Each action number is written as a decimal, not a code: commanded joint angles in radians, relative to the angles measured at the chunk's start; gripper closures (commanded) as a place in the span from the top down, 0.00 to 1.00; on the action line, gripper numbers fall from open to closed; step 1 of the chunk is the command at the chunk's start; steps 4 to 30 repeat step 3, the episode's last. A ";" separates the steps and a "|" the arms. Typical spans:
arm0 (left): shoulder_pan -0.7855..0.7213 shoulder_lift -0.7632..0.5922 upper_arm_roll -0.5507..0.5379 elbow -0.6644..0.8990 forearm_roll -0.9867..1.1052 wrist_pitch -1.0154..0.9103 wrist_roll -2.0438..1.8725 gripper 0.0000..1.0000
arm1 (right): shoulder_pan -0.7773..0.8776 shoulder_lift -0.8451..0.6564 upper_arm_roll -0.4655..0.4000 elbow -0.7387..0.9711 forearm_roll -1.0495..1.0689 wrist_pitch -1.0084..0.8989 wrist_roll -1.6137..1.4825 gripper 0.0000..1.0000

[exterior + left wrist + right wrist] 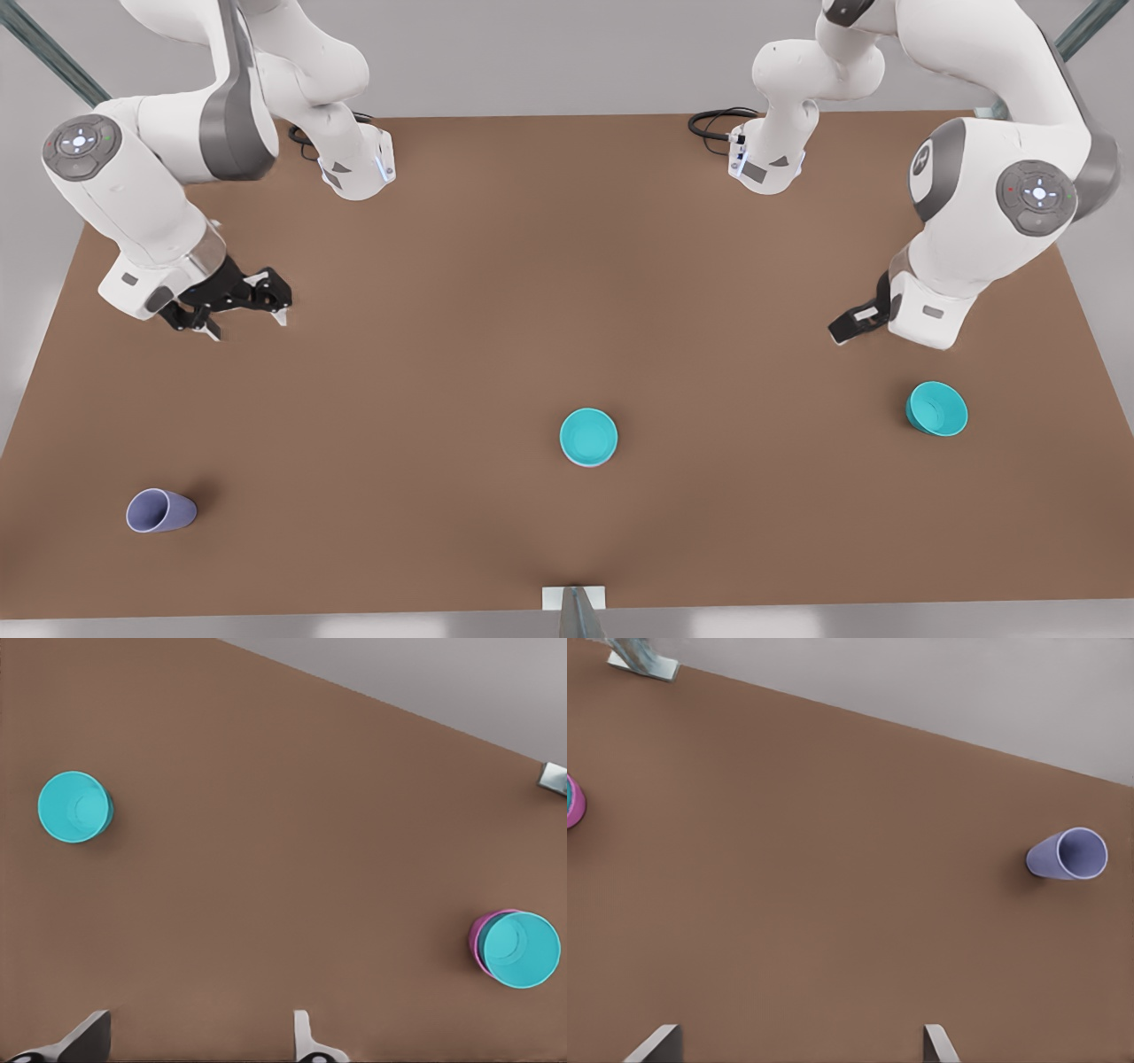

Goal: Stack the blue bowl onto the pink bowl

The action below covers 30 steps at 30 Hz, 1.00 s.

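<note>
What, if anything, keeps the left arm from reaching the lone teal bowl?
Probably nothing, so likely yes. The left gripper, open, hangs above the table near the lone teal bowl on the front view's right, and only bare table lies between them.

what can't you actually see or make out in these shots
- Pink bowl: in the left wrist view, mostly covered by the blue bowl nested in it; in the right wrist view, cut off by the picture's edge.
- Left gripper: in the front view, largely hidden behind its own wrist.
- Right gripper: in the right wrist view, all but its fingertips is cut off by the edge.
</note>
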 commanded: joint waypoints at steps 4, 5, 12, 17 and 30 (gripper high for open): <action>-0.006 -0.016 0.000 -0.018 0.029 -0.093 0.420 1.00 | -0.071 -0.042 -0.016 -0.024 0.004 0.042 -0.007 1.00; -0.006 -0.016 0.000 -0.018 0.029 -0.093 0.420 1.00 | -0.071 -0.042 -0.016 -0.024 0.004 0.042 -0.007 1.00; -0.006 -0.016 0.000 -0.018 0.029 -0.093 0.420 1.00 | -0.071 -0.042 -0.016 -0.024 0.004 0.042 -0.007 1.00; -0.006 -0.016 0.000 -0.018 0.029 -0.093 0.420 1.00 | -0.071 -0.042 -0.016 -0.024 0.004 0.042 -0.007 1.00; -0.006 -0.016 0.000 -0.018 0.029 -0.093 0.420 1.00 | -0.071 -0.042 -0.016 -0.024 0.004 0.042 -0.007 1.00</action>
